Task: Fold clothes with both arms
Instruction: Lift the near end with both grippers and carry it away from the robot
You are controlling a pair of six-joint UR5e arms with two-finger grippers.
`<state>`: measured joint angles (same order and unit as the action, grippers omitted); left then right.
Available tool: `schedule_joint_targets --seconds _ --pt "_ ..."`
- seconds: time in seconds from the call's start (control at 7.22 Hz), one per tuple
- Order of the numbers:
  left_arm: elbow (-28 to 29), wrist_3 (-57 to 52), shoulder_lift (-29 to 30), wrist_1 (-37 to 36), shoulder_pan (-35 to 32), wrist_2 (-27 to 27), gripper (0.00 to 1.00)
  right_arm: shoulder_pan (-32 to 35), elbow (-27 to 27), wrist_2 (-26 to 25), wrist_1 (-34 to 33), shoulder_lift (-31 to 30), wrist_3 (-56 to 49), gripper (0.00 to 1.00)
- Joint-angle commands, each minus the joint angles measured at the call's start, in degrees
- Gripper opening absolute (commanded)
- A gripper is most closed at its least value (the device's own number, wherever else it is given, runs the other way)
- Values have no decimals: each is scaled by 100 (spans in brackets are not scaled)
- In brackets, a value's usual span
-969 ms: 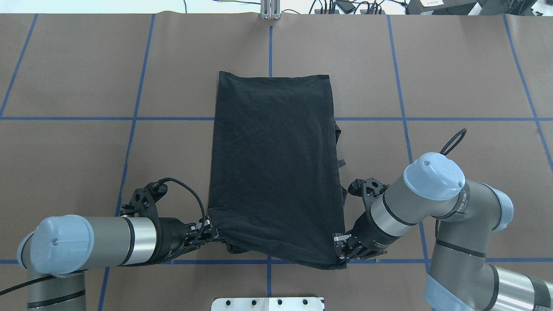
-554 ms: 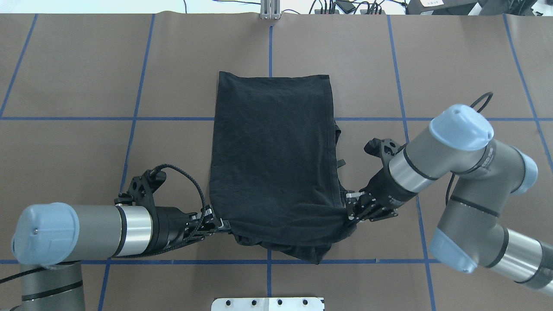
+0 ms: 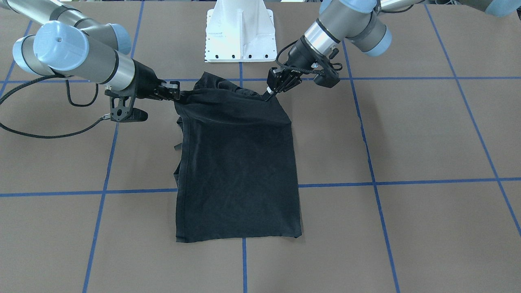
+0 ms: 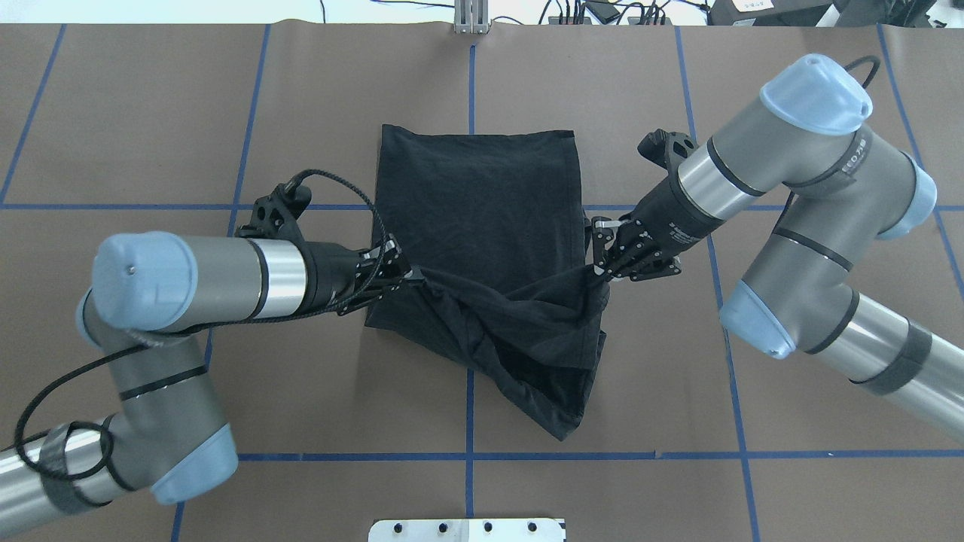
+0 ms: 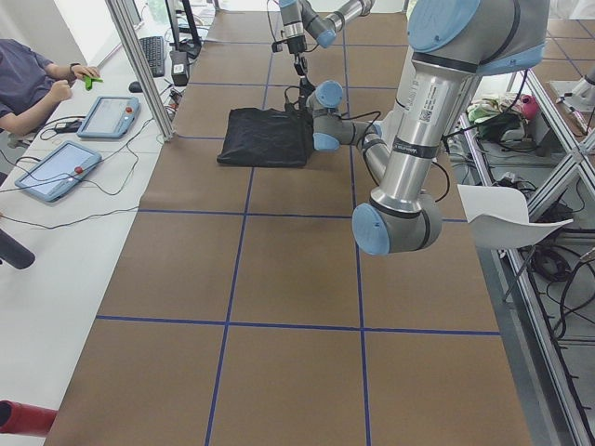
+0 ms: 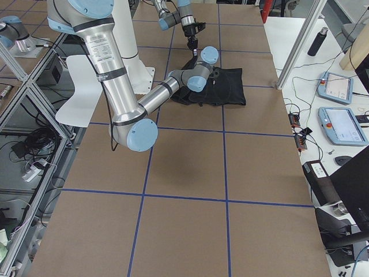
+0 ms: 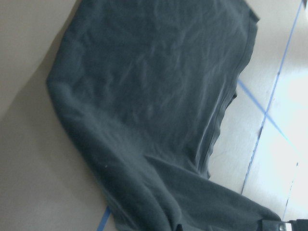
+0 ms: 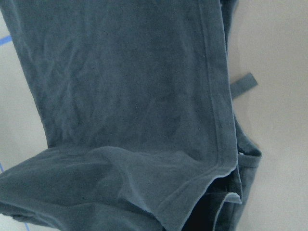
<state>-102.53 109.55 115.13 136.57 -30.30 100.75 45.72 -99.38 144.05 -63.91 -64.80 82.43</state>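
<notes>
The shirt [image 4: 474, 196] is being clamped by the left end effector [image 4: 407, 272] and right end effector [image 4: 599, 267]; its sagging middle risks being bunched by uneven travel

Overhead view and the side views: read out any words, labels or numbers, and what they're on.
None can be read.
right arm: white lettering by the elbow, too blurred.
left arm: printed strip on the tube, too small.
T-shirt: plain black, no print showing.

Plain blk T-shirt [image 4: 474, 196], brown table [image 4: 135, 113] w/ blue grid lines [image 4: 113, 206].
</notes>
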Motion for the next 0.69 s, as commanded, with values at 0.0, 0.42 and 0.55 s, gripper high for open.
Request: schedule_joint_targets --seconds 0.0,0.42,0.55 --pt "698 -161 440 10 -684 224 0 323 628 -26 -16 625 36 0" --pt "1669 -277 1034 63 -1241 375 0 990 2286 -44 2 1791 -52 0" --pt "1944 -268 1203 80 -1320 375 0 1035 2857 -192 28 2126 -95 0"
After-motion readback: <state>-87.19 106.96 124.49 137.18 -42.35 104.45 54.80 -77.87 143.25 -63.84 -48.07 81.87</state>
